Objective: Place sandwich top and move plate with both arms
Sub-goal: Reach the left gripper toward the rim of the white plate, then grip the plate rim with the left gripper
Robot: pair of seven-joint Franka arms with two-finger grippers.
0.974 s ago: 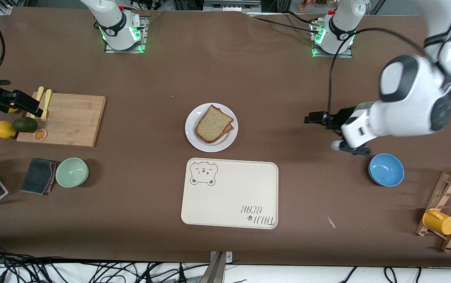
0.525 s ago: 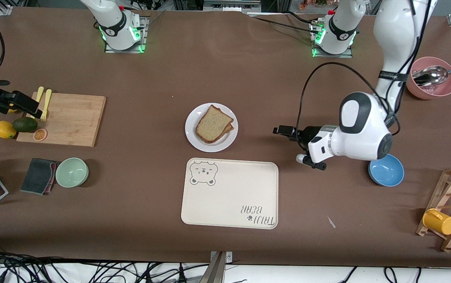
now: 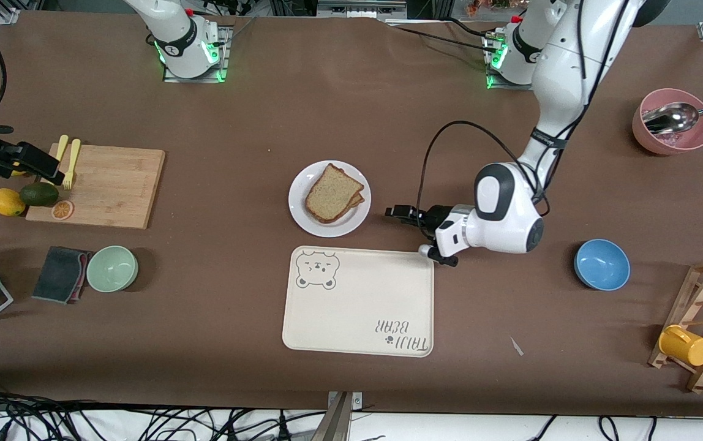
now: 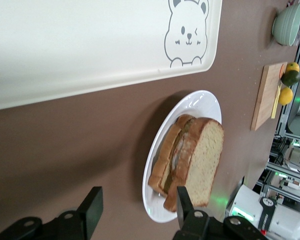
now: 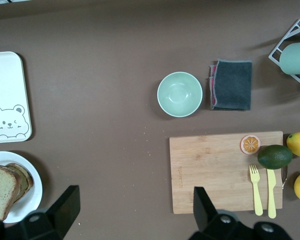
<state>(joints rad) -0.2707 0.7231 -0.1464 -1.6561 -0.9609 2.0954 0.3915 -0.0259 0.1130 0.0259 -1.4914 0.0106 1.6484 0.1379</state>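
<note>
1. The plate (image 3: 329,199) sat near the middle of the brown table (image 3: 351,110), just beside the cream bear-print tray (image 3: 358,301), which lay nearer the front camera.
2. The sandwich top (image 3: 330,192), a plain brown bread slice, lay on the stack of slices on the plate; in the left wrist view the plate (image 4: 160,210) and the top slice (image 4: 202,165) showed edge-on with filling between the slices.
3. The left gripper (image 3: 399,212) was low over the bare table between the plate and the left arm's end, pointing toward the plate and not touching it. Its jaws stood apart with nothing between them; in the left wrist view the fingers (image 4: 92,207) framed the plate's rim.
4. The right gripper (image 3: 21,158) hung over the end of the wooden cutting board (image 3: 103,185) at the right arm's end of the table, well apart from the plate. Its jaws were spread wide and empty, as the right wrist view showed from the fingers (image 5: 65,204).
5. On or beside the board lay a yellow fork and knife (image 3: 68,160), an avocado (image 3: 39,194), a lemon (image 3: 7,202) and an orange slice (image 3: 62,210).
6. A green bowl (image 3: 112,268) and a dark cloth (image 3: 60,274) lay nearer the front camera than the board.
7. A blue bowl (image 3: 602,264) and a pink bowl with a spoon (image 3: 672,120) stood toward the left arm's end.
</note>
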